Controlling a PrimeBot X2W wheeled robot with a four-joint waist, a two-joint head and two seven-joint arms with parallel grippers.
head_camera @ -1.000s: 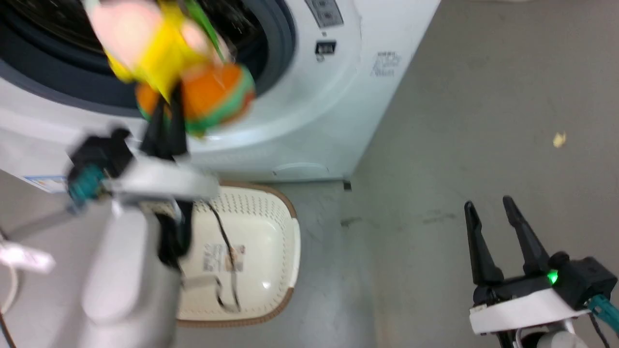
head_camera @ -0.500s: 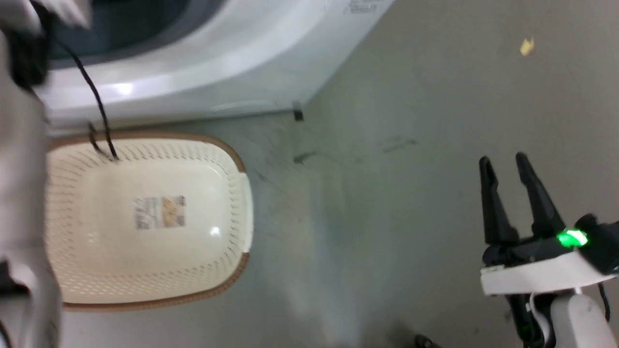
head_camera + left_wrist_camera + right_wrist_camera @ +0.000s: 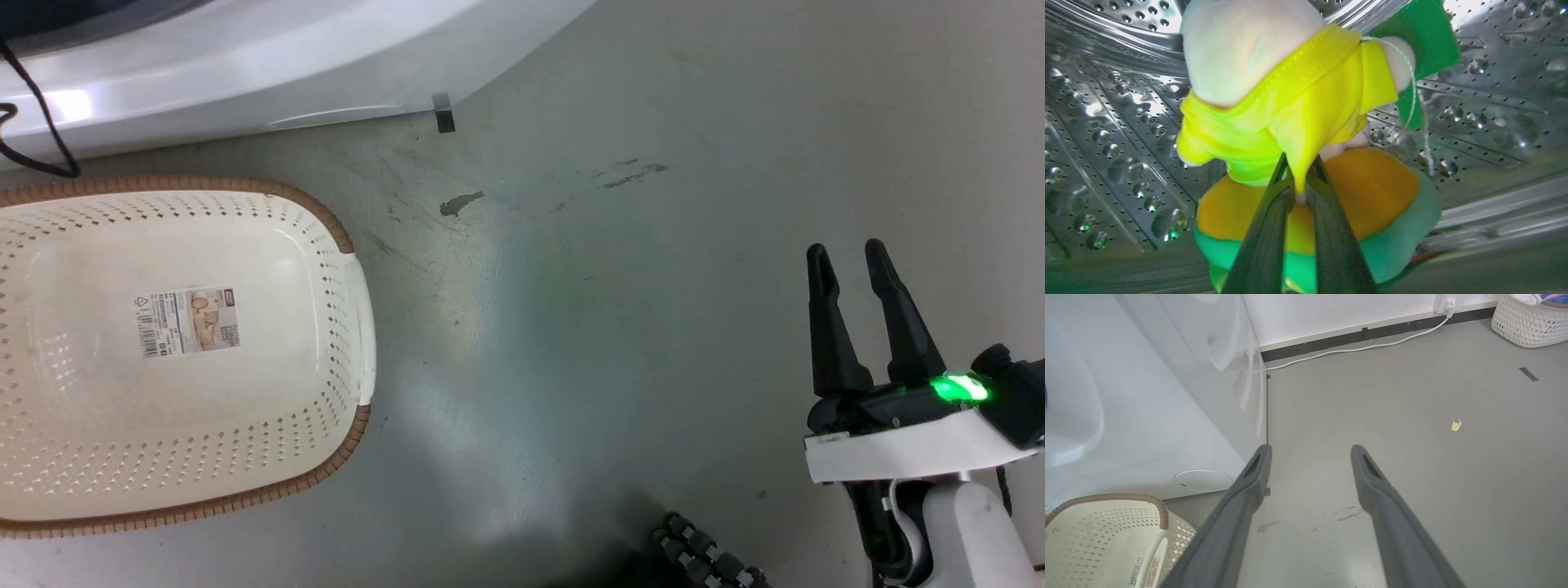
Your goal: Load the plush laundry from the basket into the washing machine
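Left, inside steel drum (image 3: 1106, 122) of washer (image 3: 245, 57): left gripper (image 3: 1300, 163) pinching pink plush (image 3: 1249, 53) by its yellow shirt, burger plush (image 3: 1372, 192) touching below. Near left on floor (image 3: 612, 367): basket (image 3: 163, 182), brown rim just beside washer base. Right: right gripper (image 3: 846, 249) spread above open grey floor, well apart from basket and washer.

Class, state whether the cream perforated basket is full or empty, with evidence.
Empty: the cream perforated basket shows its bare bottom and paper label unobstructed.
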